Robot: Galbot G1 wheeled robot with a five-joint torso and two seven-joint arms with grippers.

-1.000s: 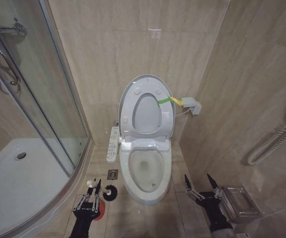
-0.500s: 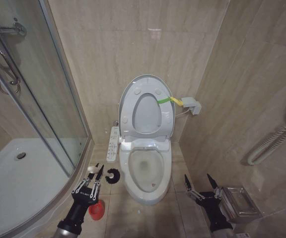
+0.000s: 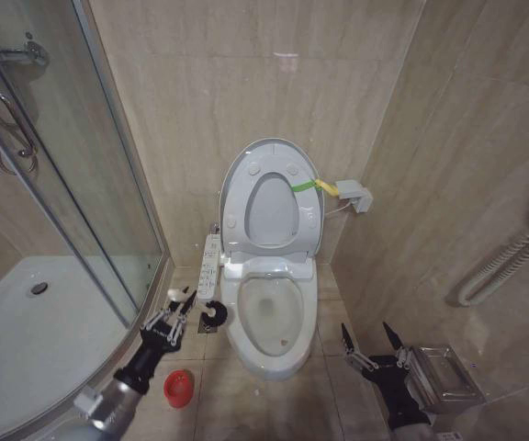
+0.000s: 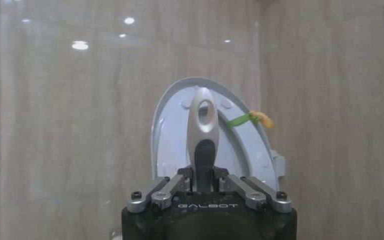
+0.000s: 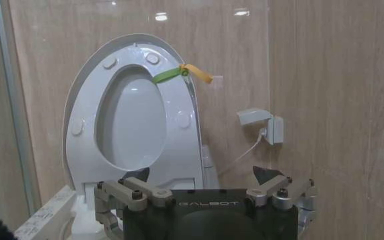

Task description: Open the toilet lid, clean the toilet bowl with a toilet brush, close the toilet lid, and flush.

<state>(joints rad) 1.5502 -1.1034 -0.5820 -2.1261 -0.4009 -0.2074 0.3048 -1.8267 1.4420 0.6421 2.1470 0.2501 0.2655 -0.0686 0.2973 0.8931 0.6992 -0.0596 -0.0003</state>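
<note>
Change: left gripper had risen a little beside the red cup holder, carrying the toilet brush up & toward the bowl; holder stayed on the floor tiles.
Left jaws: clamped on brush's white handle; dark head hung just left of the rim, not yet over the water.
Right gripper: low, right of toilet, jaws spread wide, nothing held; same spot as before.
Toilet lid: upright vs back wall w/ ring seat raised too, yellow-green band on its right edge.
Toilet bowl: uncovered, button panel along its left side.
Shower tray: far left, behind glass.
</note>
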